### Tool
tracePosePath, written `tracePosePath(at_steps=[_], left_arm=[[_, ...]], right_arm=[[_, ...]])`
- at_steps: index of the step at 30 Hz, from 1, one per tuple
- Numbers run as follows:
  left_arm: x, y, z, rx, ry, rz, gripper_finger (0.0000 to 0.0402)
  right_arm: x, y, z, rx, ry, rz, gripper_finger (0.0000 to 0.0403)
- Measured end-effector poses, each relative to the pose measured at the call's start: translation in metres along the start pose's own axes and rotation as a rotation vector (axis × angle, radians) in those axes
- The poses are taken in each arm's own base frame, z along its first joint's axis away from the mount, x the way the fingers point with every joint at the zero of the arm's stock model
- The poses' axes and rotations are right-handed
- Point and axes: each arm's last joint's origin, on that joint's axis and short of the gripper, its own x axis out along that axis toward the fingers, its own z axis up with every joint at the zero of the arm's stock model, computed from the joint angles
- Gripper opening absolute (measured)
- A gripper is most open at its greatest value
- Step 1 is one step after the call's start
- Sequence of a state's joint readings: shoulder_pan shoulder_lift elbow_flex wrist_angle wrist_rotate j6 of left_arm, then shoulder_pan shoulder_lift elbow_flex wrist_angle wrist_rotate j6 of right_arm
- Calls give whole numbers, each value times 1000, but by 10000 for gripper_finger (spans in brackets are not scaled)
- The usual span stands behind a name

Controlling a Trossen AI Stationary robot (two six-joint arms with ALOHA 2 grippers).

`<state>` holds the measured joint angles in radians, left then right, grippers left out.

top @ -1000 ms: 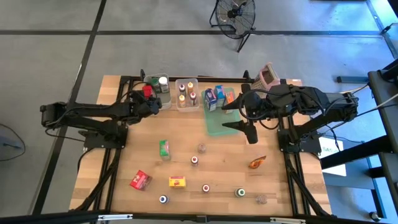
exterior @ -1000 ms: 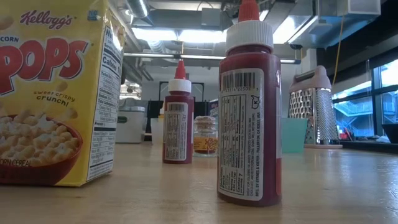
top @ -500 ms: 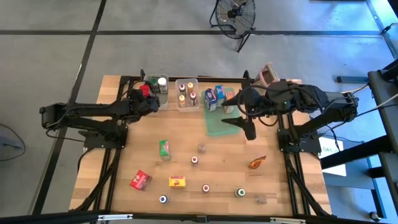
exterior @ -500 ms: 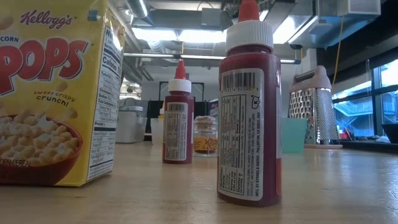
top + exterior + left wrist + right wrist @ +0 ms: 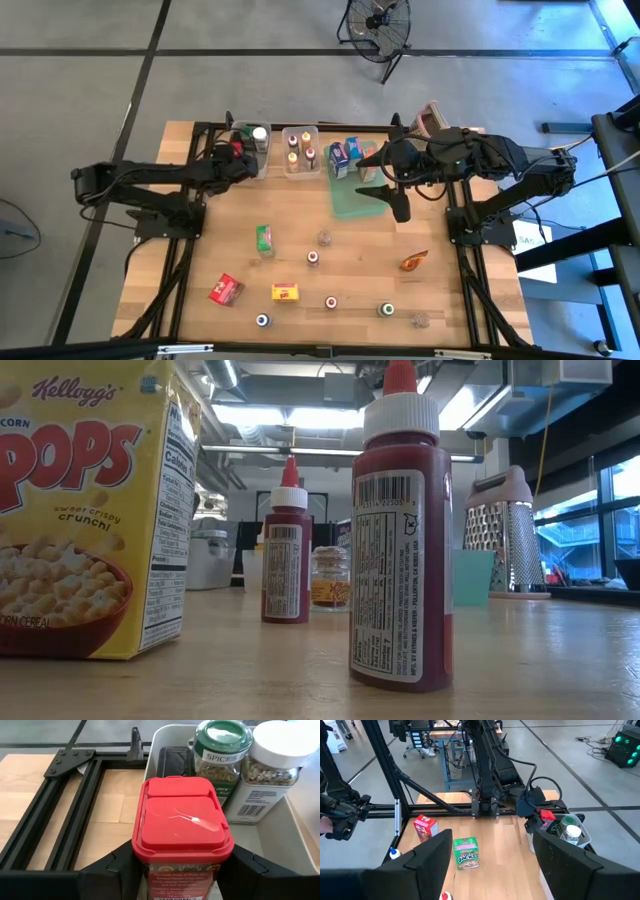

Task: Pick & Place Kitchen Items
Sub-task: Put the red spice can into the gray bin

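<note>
Care matters now: the left tool [image 5: 182, 870] grips a red-lidded spice jar [image 5: 181, 827] at the clear bin [image 5: 248, 140] near the tabletop's far left corner, so lower it beside the two jars there before letting go. The right tool [image 5: 385, 178], open and empty, hovers over the green tray [image 5: 348, 205]. Jar's base is hidden.

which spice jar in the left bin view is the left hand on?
The red-lidded jar, between the left hand's fingers; the green-capped jar and white-capped jar stand untouched in the bin.
</note>
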<state>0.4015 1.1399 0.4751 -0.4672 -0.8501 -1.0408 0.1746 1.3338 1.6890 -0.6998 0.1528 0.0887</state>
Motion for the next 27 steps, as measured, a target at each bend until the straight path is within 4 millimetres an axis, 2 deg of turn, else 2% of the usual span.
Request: tracePosePath(at_steps=[10, 21, 27], left_arm=[[6, -2, -5, -7, -26, 52, 202], [6, -6, -4, -42, -13, 10, 204], [5, -7, -5, 6, -10, 2, 201]], right_arm=[[0, 0, 0, 0, 0, 1, 279], [0, 0, -2, -3, 19, -1, 279], [0, 0, -3, 0, 27, 9, 279]])
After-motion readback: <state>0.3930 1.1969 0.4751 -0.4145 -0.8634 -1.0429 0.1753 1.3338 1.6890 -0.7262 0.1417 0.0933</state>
